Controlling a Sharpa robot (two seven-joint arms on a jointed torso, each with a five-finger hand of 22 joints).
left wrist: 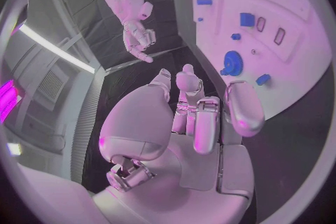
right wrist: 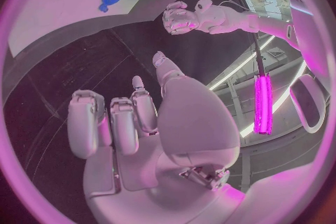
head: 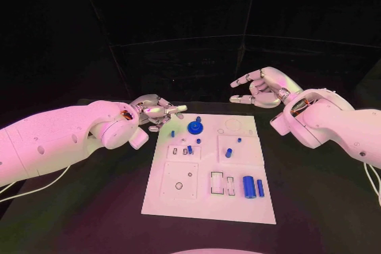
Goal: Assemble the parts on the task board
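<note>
The white task board [head: 208,194] lies in the middle of the black table. A blue gear [head: 196,127] stands near its far edge, with small blue pegs [head: 228,152] around the middle. Two blue cylinders [head: 253,187] lie side by side at the near right. My left hand [head: 157,111] hovers just off the board's far left corner, fingers loosely bent and holding nothing. My right hand [head: 258,87] hangs beyond the far right corner, fingers apart and empty. The left wrist view shows the gear [left wrist: 232,61] and the board [left wrist: 294,28] ahead of the left hand [left wrist: 199,115].
Several empty slots and recesses mark the board, among them a square plate with a hole [head: 179,180] at the near left. Dark table surface [head: 95,210] runs on both sides of the board. The right wrist view shows the left hand [right wrist: 181,18] across from the right hand [right wrist: 133,117].
</note>
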